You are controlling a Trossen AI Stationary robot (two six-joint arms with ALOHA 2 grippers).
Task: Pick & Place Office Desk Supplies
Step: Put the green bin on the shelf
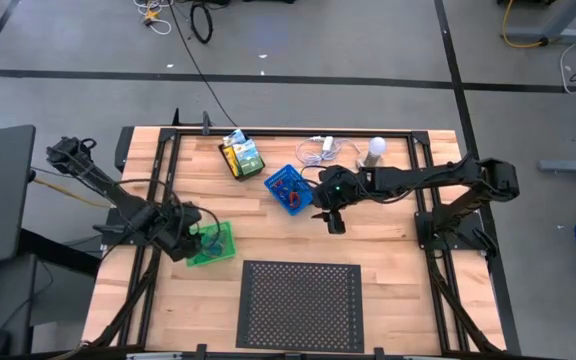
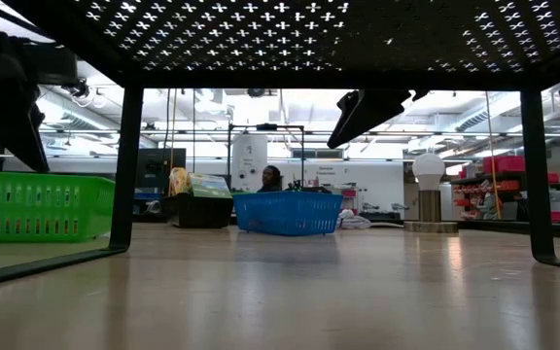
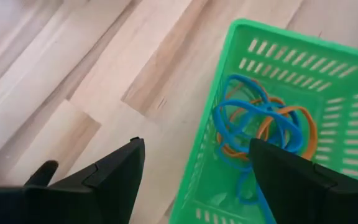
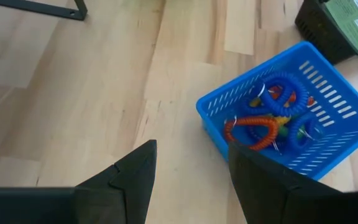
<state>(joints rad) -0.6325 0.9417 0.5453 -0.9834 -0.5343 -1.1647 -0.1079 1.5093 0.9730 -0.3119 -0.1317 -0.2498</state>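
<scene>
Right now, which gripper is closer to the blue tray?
The right. The right gripper hangs open just beside the blue tray, while the left gripper, also open, hovers at the green tray across the table.

A big black sheet full of holes [image 1: 301, 305] stands on legs on the wooden table [image 1: 388, 260] at its near edge. At the far edge, a white bulb on a round base [image 1: 374, 150] stands beside a white coiled cable [image 1: 321, 149].
</scene>
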